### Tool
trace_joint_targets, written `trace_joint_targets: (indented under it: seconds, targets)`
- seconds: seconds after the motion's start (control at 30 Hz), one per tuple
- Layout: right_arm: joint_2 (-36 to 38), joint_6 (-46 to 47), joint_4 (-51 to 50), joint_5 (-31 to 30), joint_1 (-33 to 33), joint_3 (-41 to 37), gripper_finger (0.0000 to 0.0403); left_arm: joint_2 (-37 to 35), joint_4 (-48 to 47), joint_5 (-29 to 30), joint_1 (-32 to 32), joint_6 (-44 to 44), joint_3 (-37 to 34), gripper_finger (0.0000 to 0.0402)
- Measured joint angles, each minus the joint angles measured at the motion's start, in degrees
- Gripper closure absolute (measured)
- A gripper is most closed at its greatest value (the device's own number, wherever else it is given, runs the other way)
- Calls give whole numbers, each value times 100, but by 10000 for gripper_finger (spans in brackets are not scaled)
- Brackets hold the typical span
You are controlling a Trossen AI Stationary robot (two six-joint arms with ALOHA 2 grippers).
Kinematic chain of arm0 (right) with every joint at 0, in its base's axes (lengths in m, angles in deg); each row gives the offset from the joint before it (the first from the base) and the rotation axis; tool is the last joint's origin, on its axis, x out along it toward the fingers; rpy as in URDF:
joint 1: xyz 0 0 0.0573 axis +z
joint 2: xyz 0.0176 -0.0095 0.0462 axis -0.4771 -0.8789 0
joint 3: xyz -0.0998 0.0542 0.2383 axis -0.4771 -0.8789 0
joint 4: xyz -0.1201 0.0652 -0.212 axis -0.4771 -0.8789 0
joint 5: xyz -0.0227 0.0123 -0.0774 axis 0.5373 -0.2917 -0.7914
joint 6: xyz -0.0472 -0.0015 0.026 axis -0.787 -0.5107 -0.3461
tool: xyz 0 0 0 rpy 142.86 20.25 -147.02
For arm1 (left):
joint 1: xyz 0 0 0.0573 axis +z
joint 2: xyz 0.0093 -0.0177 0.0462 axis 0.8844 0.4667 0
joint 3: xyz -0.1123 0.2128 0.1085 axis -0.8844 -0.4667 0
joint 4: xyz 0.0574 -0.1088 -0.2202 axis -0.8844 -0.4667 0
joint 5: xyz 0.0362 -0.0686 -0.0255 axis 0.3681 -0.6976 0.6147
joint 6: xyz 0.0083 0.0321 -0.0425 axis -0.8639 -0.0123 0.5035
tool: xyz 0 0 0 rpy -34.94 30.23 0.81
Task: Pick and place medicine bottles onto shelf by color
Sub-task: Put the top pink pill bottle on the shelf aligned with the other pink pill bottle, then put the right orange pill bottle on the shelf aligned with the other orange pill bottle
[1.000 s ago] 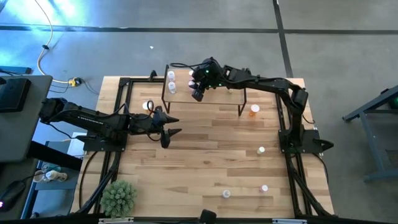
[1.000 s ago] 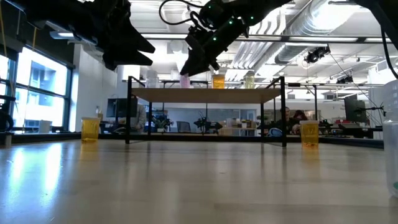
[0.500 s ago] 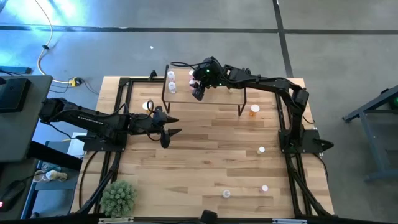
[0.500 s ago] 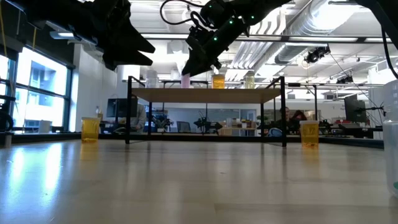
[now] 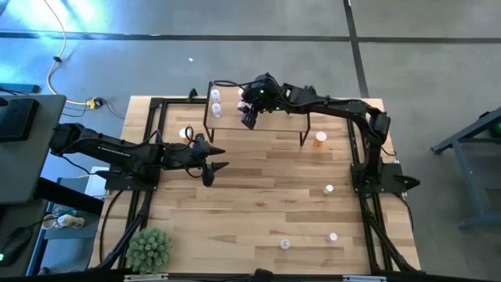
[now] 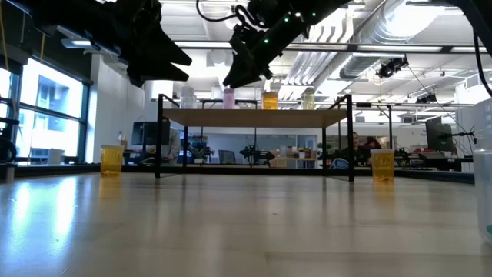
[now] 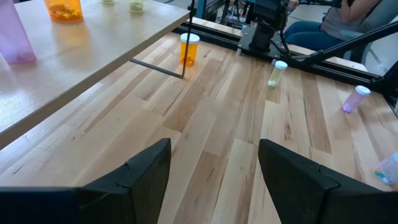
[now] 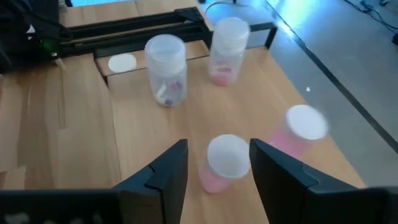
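The shelf (image 5: 274, 125) stands at the table's far side. On it are two whitish bottles (image 8: 166, 71), two pink ones (image 8: 297, 132), an orange one (image 6: 270, 100) and two yellowish ones (image 6: 308, 99). My right gripper (image 8: 219, 149) is open above the shelf's left part. Its fingers stand on either side of a pink bottle (image 8: 225, 163) without touching it; that bottle stands upright on the board (image 6: 228, 98). My left gripper (image 5: 217, 165) is open and empty over the table's left middle.
Loose bottles stand on the table: orange (image 5: 319, 139) by the shelf's right legs, yellowish (image 5: 329, 189), pink (image 5: 333, 236) and whitish-blue (image 5: 285, 244) toward the near right, and one (image 5: 186, 133) left of the shelf. A green plant ball (image 5: 149, 249) sits at the near left corner.
My right gripper has risen a little above the shelf. The pink bottle beneath it stays standing on the board.
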Motion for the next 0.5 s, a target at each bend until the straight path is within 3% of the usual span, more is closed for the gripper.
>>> trace_joint_targets:
  seconds: [0.33,0.5]
  targets:
    - [326,-131,-97,22,15,0,240,0,0,0,1,0,0,170]
    - [792,-335,-645,71,84,0,240,0,1,0,1,-55,0,170]
